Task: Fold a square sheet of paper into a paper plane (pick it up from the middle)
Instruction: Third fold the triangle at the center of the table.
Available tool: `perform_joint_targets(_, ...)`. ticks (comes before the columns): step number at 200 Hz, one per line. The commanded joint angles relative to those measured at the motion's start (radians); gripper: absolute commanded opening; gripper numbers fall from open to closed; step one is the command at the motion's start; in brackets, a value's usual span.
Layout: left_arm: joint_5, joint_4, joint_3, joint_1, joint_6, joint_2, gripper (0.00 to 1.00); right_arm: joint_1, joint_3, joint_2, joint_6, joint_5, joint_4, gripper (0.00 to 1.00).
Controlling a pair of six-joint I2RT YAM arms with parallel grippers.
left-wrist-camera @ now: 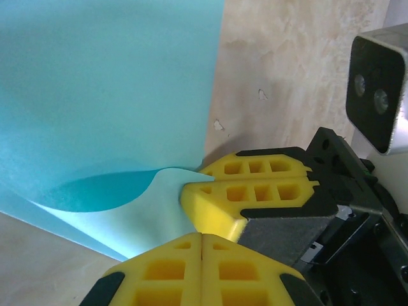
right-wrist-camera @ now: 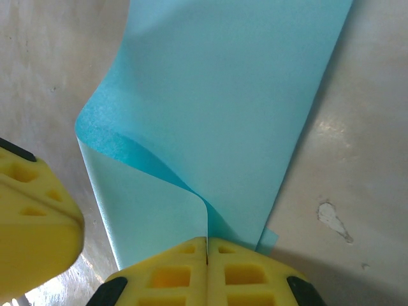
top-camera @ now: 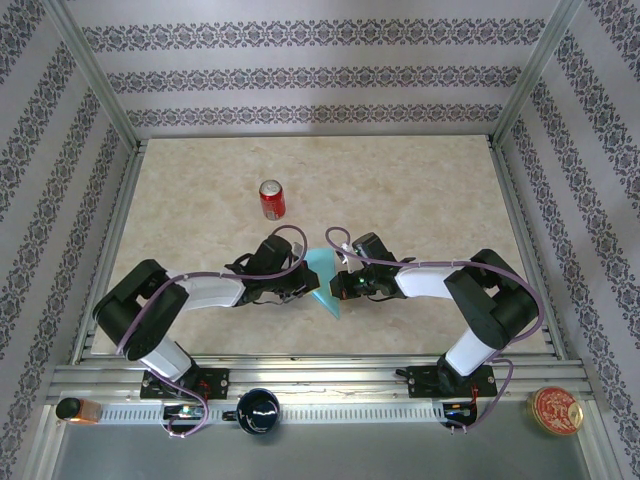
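The turquoise-blue sheet of paper (top-camera: 322, 272) is folded over and stands up off the table between my two grippers. In the right wrist view the sheet (right-wrist-camera: 223, 95) curls in a soft fold that runs straight into the seam of my right gripper (right-wrist-camera: 206, 241), which is shut on it. The left wrist view shows the sheet (left-wrist-camera: 108, 95) with that same right gripper (left-wrist-camera: 199, 178) pinching its curled corner. My left gripper (left-wrist-camera: 201, 237) is shut just below, seam tight, with the paper lying beyond its tips. From above, the left gripper (top-camera: 303, 287) and right gripper (top-camera: 338, 285) nearly meet.
A red soda can (top-camera: 272, 199) stands upright behind the grippers, left of centre. On the front rail sit a black cup (top-camera: 258, 410), an orange object (top-camera: 78, 408) and a round red tin (top-camera: 556, 410). Aluminium frame posts and patterned walls ring the table (top-camera: 420, 200).
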Motion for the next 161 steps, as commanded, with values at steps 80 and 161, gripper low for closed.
perform_joint_targets(80, -0.019, 0.102, -0.026, -0.009, -0.028, 0.065, 0.0, 0.012, -0.026, 0.016, 0.005, 0.04, -0.014, 0.0)
perform_joint_targets(161, -0.027, 0.122, -0.028, -0.009, -0.029, 0.086, 0.0, 0.011, -0.03, 0.018, 0.005, 0.042, -0.013, 0.0)
